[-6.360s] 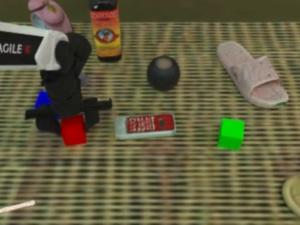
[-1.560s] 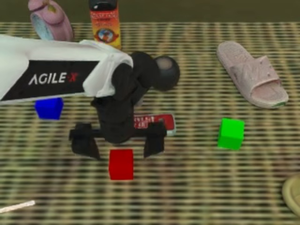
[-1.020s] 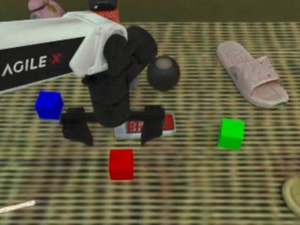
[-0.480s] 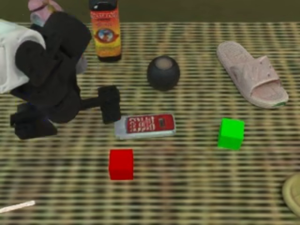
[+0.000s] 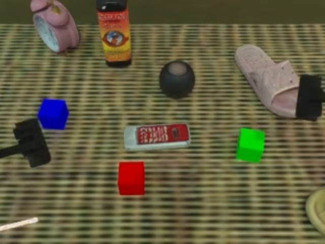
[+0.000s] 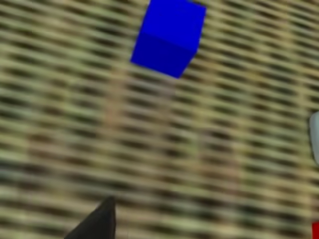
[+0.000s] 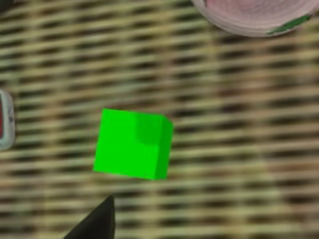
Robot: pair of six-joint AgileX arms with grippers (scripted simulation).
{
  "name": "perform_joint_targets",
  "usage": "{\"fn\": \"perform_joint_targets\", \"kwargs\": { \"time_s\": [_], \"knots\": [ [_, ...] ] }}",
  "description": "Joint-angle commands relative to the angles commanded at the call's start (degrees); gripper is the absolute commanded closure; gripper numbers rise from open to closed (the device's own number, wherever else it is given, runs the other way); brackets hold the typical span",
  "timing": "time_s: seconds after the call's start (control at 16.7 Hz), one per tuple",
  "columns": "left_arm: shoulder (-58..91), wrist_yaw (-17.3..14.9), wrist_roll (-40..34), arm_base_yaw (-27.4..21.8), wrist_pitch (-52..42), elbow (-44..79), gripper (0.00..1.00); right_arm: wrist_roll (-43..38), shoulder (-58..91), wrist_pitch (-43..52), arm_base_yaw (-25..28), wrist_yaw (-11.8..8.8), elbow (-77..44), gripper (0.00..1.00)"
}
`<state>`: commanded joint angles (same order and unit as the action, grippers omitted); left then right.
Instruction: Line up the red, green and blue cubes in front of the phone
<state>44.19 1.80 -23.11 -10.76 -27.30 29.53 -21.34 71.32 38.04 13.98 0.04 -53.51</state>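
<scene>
Right of the phone [image 5: 157, 137], well apart, sits the green cube [image 5: 250, 145], nearest the right gripper [image 5: 309, 97] at the right edge, finger state untellable; left gripper [image 5: 31, 143], likewise untellable, sits by the blue cube [image 5: 53, 113].

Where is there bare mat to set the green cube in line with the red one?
Bare mat runs right of the red cube, below the phone and green cube. The far edge is crowded: clock, bottle, dark ball, slipper.

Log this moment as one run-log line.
red cube placed before phone | green cube, blue cube pending
</scene>
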Motion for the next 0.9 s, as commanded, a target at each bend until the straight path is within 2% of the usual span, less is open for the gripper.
{"fn": "perform_joint_targets", "kwargs": {
  "time_s": [0.24,0.48,0.72,0.9],
  "knots": [
    [-20.0,-0.3,8.8,6.1,10.7,-15.3,0.00,-6.5,21.7,11.8,4.4,-0.2,-16.2,0.00],
    [-34.0,-1.1,16.9,9.9,20.0,-24.7,0.00,-11.4,37.4,20.0,7.7,-0.1,-29.4,0.00],
    [-42.8,-1.7,22.3,11.7,26.3,-29.0,0.00,-14.3,46.5,24.5,9.6,0.0,-37.4,0.00],
    [-44.2,-1.8,23.1,11.9,27.3,-29.5,0.00,-14.7,47.6,25.1,9.9,0.1,-38.6,0.00]
  ]
}}
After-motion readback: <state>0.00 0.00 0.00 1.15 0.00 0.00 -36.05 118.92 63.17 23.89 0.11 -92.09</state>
